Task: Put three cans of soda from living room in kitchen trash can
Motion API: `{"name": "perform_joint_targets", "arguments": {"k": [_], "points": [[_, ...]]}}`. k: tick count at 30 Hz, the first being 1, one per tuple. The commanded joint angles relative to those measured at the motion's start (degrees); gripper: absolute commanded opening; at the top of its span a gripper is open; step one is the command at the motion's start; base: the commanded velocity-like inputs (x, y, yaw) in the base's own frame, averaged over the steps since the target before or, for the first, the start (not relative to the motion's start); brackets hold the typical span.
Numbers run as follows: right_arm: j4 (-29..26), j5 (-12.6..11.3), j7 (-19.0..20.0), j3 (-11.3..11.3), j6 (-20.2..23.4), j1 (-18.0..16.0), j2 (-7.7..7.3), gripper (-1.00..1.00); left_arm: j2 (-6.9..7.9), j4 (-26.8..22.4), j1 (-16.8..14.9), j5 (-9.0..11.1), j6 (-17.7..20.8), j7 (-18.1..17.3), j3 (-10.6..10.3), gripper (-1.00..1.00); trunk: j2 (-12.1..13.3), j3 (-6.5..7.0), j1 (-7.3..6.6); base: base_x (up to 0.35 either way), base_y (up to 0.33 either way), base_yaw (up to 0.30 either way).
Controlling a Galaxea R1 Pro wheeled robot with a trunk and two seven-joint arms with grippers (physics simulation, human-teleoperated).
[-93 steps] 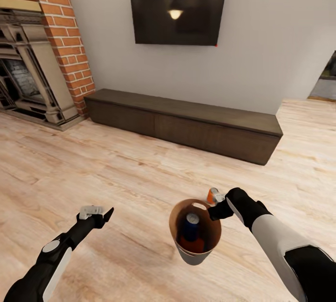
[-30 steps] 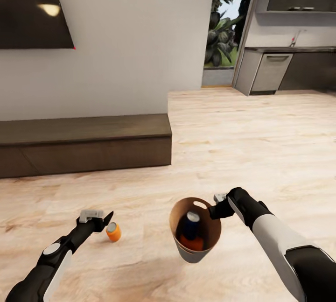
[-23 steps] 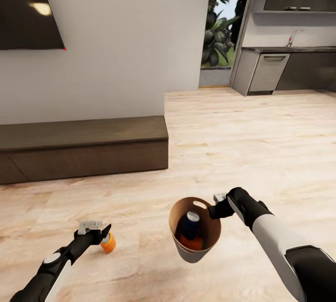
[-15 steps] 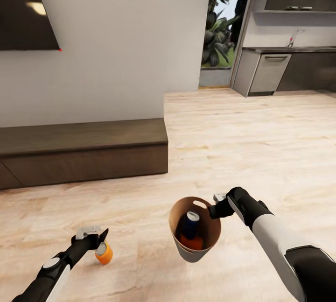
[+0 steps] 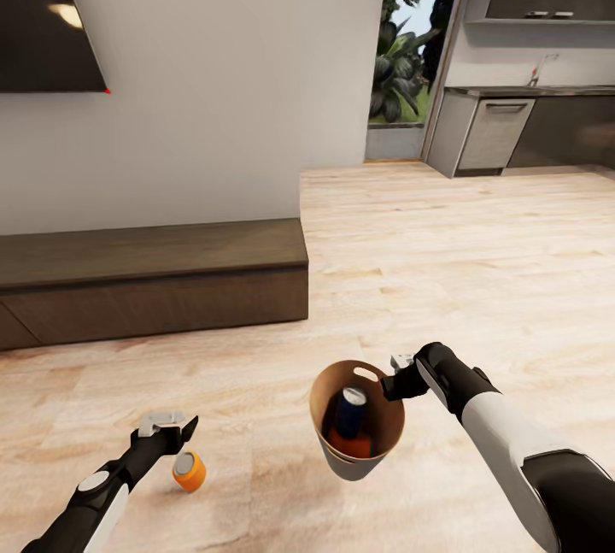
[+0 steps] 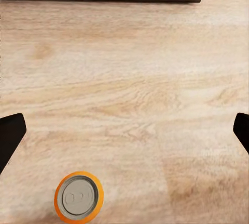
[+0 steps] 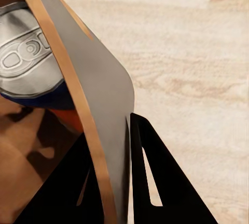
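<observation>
Right gripper [image 5: 395,385] clamped on the bin [image 5: 356,461] rim, one finger [image 7: 155,182] outside the wall, one inside. Bin grey outside, tan inside, held off the floor at lower centre of the head view; blue can [image 5: 348,412] with silver top upright inside, orange can [image 5: 352,444] beneath. Left gripper [image 5: 181,434] spread wide, empty. Third can [image 5: 189,471], orange, upright on floor [image 5: 478,279] just beside it, lower left.

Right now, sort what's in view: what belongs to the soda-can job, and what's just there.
Job:
trash can, held at its rim by the right gripper
blue can and orange can inside it
loose orange can standing on the floor, by the open left gripper

Just there:
low cabinet
TV
dishwasher
</observation>
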Motion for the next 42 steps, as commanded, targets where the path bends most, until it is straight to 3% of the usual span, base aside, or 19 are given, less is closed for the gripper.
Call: {"name": "perform_joint_targets", "arguments": {"k": [1,29,33,42], "points": [[-0.03,-1.40,0.42,-0.24,0.31,-0.03,0.02,-1.00,0.00,-0.04,0.00,0.00,-0.01,0.00,0.02,1.00,0.00,0.01,0.00,0.163,0.098,0.000],[-1.53,-1.32,0.42,-0.13,0.32,0.40,0.21,-1.00,-0.06,0.79,-0.02,-0.11,0.49,0.89,0.13,1.00,0.00,-0.24,0.00,0.152,0.030,0.037],[-1.53,-1.32,0.42,-0.13,0.32,0.41,0.22,-1.00,-0.06,4.10,-0.15,-0.17,0.45,2.87,-0.09,1.00,0.00,-0.24,0.00,0.016,0.000,0.000],[-1.60,-1.35,0.42,-0.26,0.38,0.41,0.21,-1.00,0.14,13.71,-0.85,-0.18,-1.54,3.64,-0.35,1.00,0.00,-0.24,0.00,0.003,0.000,0.000]]}}
